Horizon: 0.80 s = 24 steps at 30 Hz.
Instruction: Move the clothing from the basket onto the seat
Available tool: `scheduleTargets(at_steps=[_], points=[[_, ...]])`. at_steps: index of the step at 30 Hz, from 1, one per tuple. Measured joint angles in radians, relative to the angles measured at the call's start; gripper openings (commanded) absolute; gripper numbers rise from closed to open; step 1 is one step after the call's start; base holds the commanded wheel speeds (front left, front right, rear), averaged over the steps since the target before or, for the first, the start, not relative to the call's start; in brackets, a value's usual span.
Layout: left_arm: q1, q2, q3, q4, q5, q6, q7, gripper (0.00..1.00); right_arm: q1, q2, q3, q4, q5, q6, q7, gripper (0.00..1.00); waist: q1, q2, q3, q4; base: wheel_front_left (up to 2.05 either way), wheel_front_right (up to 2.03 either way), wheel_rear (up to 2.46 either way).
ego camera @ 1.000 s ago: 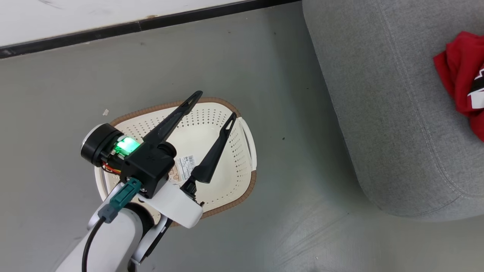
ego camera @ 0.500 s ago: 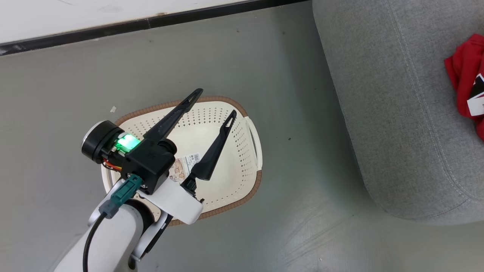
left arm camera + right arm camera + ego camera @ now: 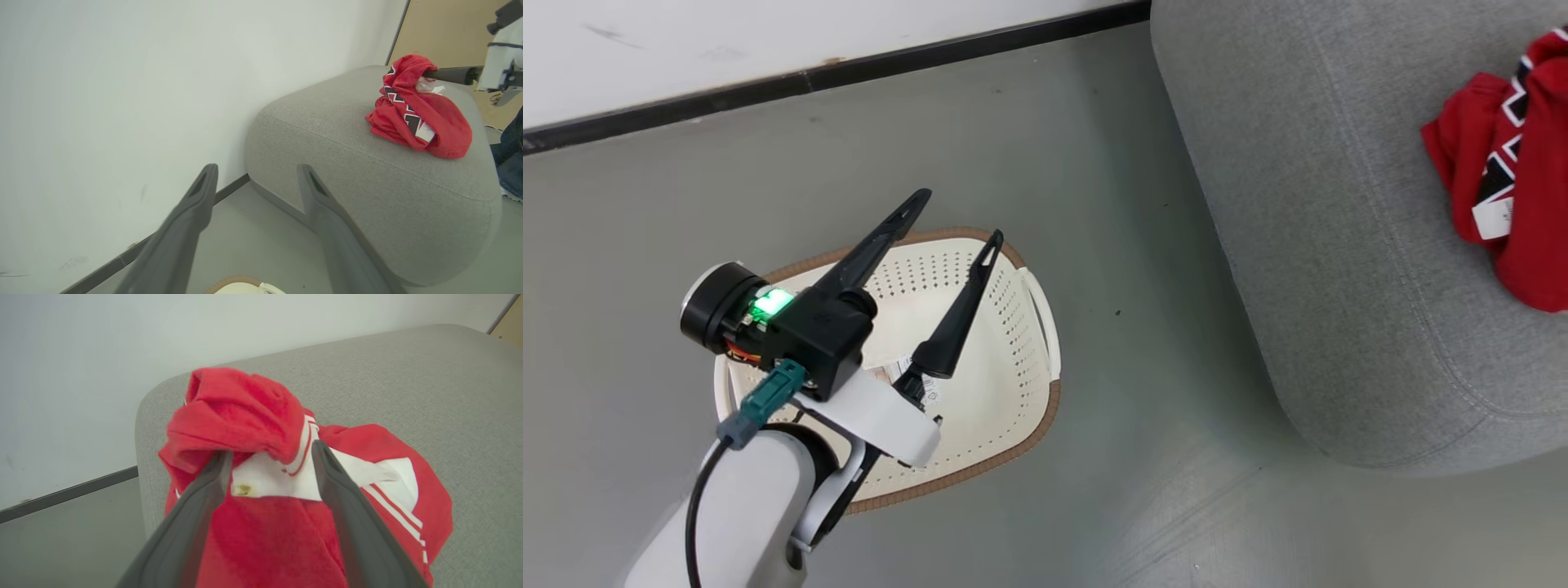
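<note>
Head view: the left gripper (image 3: 960, 216) hangs wide open over the basket (image 3: 1005, 359), near left. The red clothing (image 3: 1523, 245) lies far right on the grey seat (image 3: 1339, 245). Left wrist view: it sits bunched up there. Right wrist view: the right gripper (image 3: 271, 451) is spread open around the clothing, maybe touching it

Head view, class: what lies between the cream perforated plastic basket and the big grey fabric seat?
In the head view, bare grey floor, with one tiny dark speck, separates the basket from the seat.
</note>
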Motion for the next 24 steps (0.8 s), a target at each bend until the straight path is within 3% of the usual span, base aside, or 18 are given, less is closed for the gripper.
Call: scheduleTargets(at_steps=[24], points=[[0.099,0.015,0.181,0.099,-0.041,0.109,-0.113,1.0,0.176,0.007,0.082,-0.106,0.08,0.0,-0.081,1.0,0.0,0.0,-0.117,-0.049,0.0,0.0,0.0]])
